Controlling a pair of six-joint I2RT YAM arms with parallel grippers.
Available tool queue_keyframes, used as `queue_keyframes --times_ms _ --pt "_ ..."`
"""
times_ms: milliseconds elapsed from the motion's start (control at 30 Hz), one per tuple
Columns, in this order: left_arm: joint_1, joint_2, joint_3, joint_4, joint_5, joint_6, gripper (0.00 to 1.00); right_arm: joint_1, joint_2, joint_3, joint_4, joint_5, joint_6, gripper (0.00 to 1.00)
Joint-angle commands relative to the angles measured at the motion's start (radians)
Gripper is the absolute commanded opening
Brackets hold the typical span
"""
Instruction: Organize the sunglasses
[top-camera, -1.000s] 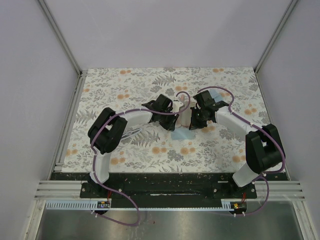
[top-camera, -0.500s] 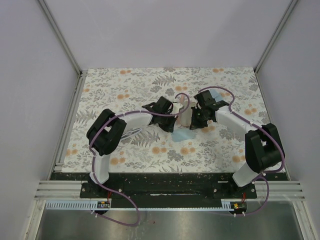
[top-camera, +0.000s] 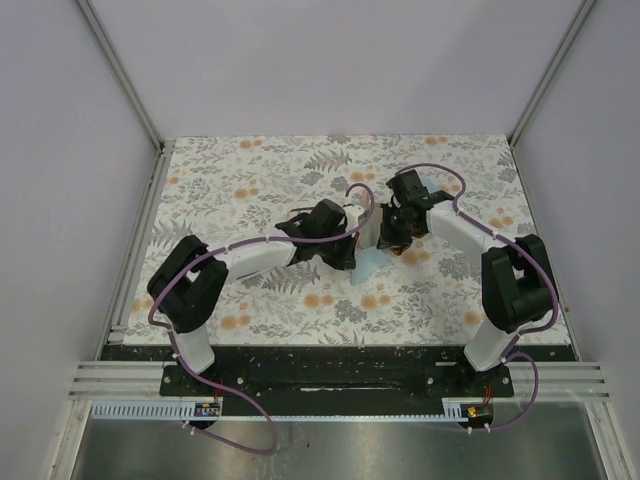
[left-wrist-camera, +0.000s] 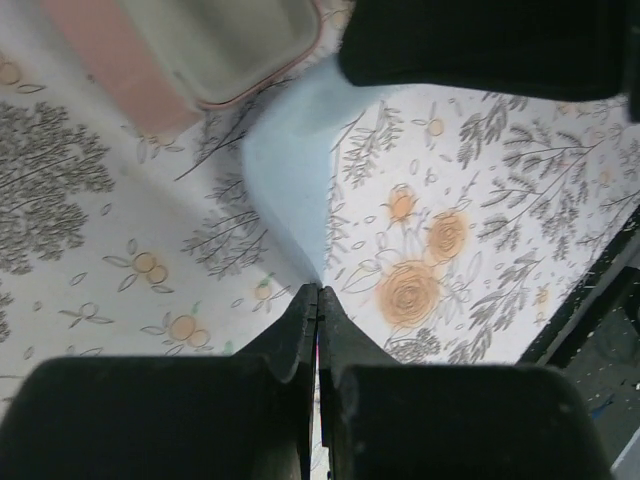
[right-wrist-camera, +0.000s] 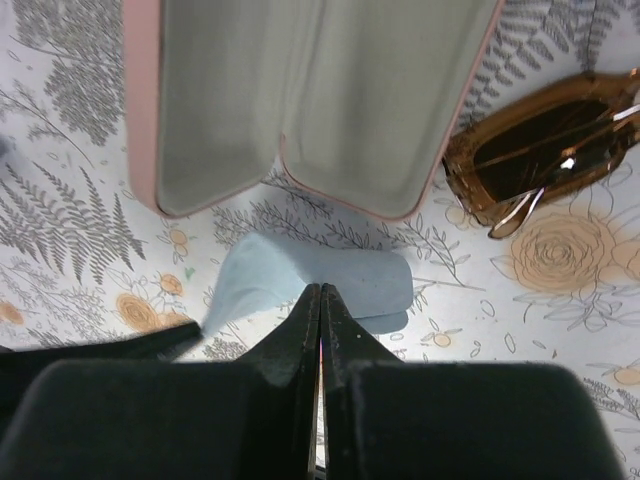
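- Top view: the left gripper (top-camera: 353, 257) and the right gripper (top-camera: 386, 240) are being held close together over the middle of the floral table (top-camera: 250, 170). One pale blue cloth (top-camera: 370, 267) is being shown just beside their tips. The sunglasses cannot be made out from here.
- Left wrist view: the left gripper (left-wrist-camera: 318, 300) is being held with its jaws together, and a corner of the one cloth (left-wrist-camera: 290, 180) is being pinched at the tips. One pink case (left-wrist-camera: 230, 50) is being shown open at the top edge, just beside the cloth.
- Right wrist view: the right gripper (right-wrist-camera: 320, 292) is being held with its jaws pressed together above the cloth (right-wrist-camera: 340, 280); whether the cloth is being touched cannot be told. The one case (right-wrist-camera: 320, 90) is being shown lying open, its grey lining up. One pair of sunglasses (right-wrist-camera: 545, 150), brown-framed, is being shown lying on the table just to the right of the case, outside it.
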Motion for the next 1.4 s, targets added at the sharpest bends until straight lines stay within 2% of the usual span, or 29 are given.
queue_keyframes --times_ms 0,100,333,500,767,900,1033,1367 --pt "-0.053 -0.016 0.005 0.081 -0.071 -0.086 0.0 -0.01 0.03 0.089 0.0 0.025 -0.033 0.0" --pt "-0.058 0.012 0.025 0.082 -0.103 -0.148 0.0 -0.019 0.062 0.129 -0.02 0.039 -0.045 0.0" --pt "-0.116 0.029 0.077 0.055 -0.342 -0.211 0.0 -0.056 0.148 0.233 -0.052 0.042 -0.08 0.0" --pt "-0.122 0.073 0.152 0.049 -0.365 -0.271 0.0 -0.079 0.202 0.296 -0.084 0.04 -0.118 0.0" --pt "-0.125 0.165 0.321 -0.105 -0.511 -0.323 0.0 -0.128 0.283 0.403 -0.115 0.03 -0.145 0.0" --pt "-0.117 0.156 0.3 -0.102 -0.52 -0.318 0.0 -0.135 0.324 0.454 -0.119 0.01 -0.157 0.0" --pt "-0.104 0.142 0.266 -0.086 -0.502 -0.327 0.07 -0.137 0.373 0.503 -0.119 -0.03 -0.175 0.0" --pt "-0.096 0.073 0.203 -0.08 -0.532 -0.338 0.08 -0.137 0.485 0.617 -0.121 -0.102 -0.184 0.0"
